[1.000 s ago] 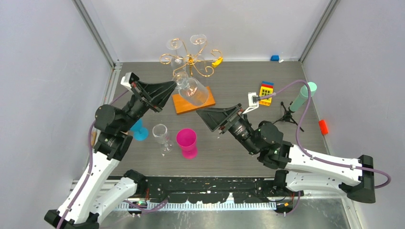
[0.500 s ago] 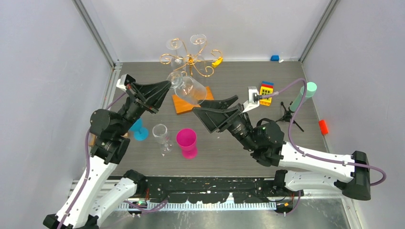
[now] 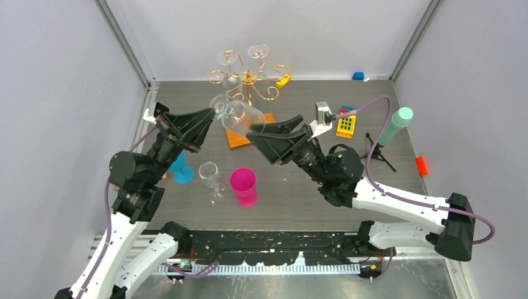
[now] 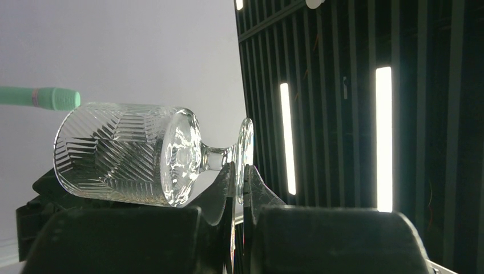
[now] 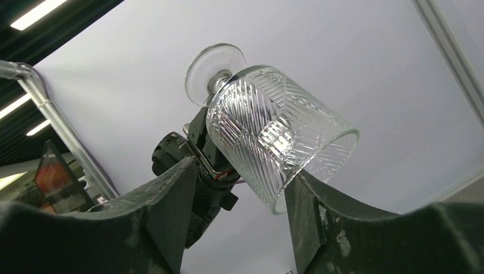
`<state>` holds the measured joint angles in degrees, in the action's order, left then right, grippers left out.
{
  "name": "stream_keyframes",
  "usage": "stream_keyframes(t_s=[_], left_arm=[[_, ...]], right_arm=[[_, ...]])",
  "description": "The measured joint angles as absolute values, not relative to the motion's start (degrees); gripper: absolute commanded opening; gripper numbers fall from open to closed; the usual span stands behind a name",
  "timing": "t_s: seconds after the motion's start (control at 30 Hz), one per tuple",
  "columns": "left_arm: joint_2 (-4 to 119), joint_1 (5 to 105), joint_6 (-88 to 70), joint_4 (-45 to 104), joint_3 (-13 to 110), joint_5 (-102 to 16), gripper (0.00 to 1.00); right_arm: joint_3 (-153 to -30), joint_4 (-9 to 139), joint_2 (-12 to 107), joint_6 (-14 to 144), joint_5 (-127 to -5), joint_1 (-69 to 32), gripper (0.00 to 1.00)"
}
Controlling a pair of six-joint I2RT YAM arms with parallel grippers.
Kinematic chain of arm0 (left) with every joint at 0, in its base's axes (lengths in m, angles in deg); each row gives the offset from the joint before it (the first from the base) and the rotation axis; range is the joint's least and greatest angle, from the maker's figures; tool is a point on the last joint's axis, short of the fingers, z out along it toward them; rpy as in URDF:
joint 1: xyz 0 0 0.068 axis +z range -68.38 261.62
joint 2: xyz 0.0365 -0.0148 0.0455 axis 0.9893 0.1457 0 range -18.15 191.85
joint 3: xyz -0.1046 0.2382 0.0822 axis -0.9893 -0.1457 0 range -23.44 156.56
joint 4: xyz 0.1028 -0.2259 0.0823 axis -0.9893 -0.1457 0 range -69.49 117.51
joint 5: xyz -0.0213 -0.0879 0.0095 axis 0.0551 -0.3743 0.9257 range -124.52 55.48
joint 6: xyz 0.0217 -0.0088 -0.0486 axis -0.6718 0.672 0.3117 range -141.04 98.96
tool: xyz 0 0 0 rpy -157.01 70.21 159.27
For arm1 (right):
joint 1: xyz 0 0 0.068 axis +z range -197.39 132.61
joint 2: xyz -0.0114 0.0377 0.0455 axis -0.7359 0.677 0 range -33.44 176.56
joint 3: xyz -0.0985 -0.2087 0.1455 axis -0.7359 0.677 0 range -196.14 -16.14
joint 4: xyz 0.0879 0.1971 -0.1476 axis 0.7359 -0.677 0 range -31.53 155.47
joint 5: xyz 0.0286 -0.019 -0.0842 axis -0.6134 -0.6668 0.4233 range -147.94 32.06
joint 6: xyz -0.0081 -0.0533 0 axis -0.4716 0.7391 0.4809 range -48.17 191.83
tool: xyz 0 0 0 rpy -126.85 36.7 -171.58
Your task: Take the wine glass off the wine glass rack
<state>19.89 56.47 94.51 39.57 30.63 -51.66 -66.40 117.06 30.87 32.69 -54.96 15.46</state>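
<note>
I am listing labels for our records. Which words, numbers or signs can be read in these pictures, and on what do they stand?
None can be read.
The yellow toy block with dark squares may carry marks, but they are too small.
The clear cut-glass wine glass bears only a pattern.

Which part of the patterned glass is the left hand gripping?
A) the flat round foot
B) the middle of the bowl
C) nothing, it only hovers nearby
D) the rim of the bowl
A: the left wrist view shows the left hand pinched on the thin foot disc of the wine glass, with the bowl sticking out sideways.
</note>
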Motion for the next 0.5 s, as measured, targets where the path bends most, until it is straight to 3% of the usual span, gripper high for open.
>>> stream_keyframes(t_s=[0.1, 0.33, 0.5], left_arm=[[18.4, 56.2, 94.2, 37.0, 30.6, -50.4, 0.0], [17.0, 55.9, 94.5, 36.7, 29.4, -49.8, 0.0], [17.9, 55.9, 95.8, 37.3, 29.1, -49.0, 0.03]], right_arm=[[-66.4, 118.8, 31.1, 31.9, -57.5, 15.0, 0.44], [-66.3, 120.2, 31.1, 31.0, -60.2, 14.7, 0.32], [-66.3, 121.2, 31.1, 30.5, -61.5, 14.4, 0.03]])
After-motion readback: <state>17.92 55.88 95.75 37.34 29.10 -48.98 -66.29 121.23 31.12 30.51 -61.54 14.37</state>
